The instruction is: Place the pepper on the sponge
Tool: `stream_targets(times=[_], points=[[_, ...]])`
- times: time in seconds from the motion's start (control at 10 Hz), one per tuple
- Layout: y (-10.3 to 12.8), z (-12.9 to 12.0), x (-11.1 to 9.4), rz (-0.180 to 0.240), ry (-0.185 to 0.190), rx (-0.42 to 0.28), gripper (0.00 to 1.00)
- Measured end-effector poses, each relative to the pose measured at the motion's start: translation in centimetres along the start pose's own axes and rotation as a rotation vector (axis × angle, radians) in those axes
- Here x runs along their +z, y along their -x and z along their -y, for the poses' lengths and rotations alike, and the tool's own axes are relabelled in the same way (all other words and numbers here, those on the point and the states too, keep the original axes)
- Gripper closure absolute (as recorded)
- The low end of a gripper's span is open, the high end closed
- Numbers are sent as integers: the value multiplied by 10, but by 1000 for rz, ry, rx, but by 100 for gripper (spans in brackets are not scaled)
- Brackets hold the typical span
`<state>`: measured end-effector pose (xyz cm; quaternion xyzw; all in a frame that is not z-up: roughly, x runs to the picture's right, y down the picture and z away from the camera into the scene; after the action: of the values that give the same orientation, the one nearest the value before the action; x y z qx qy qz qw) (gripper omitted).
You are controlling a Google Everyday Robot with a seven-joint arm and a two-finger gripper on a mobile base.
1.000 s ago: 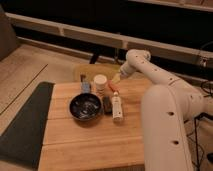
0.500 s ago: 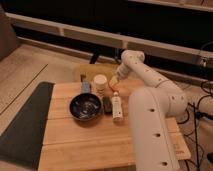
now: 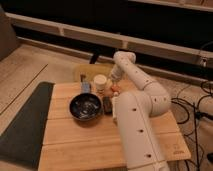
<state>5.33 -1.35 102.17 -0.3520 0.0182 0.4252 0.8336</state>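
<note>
My gripper (image 3: 114,81) hangs at the end of the white arm, low over the back middle of the wooden table (image 3: 75,135), just right of the round white cup (image 3: 100,80). Directly under its tip sits a small red-orange shape that I take for the pepper (image 3: 115,89); whether it is gripped or resting on the table does not show. The sponge (image 3: 85,87), a small blue-grey block, lies left of the cup behind the dark bowl (image 3: 85,106). Gripper and pepper are to the right of the sponge, with the cup between them.
A small flat black rectangle (image 3: 107,104) lies right of the bowl. My arm's thick white links (image 3: 135,125) cover the table's right half. A dark mat (image 3: 22,125) hangs along the table's left edge. Cables (image 3: 197,107) lie on the floor at the right.
The arm's big lower link has swung left over the table, now hiding the white bottle beside the bowl. The gripper has stayed near the white cup, slightly lower.
</note>
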Motion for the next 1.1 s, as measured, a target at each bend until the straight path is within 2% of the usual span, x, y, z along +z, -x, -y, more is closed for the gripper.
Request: stream_targets(times=[0.1, 0.2, 0.5, 0.8, 1.0, 1.1], points=[[-2, 1, 3, -17, 3, 5, 36], [-3, 5, 3, -28, -1, 11, 44], [-8, 14, 1, -55, -20, 29, 74], [-16, 20, 0, -76, -27, 49, 99], [-23, 28, -5, -87, -41, 75, 100], [-29, 39, -15, -91, -68, 106, 100]])
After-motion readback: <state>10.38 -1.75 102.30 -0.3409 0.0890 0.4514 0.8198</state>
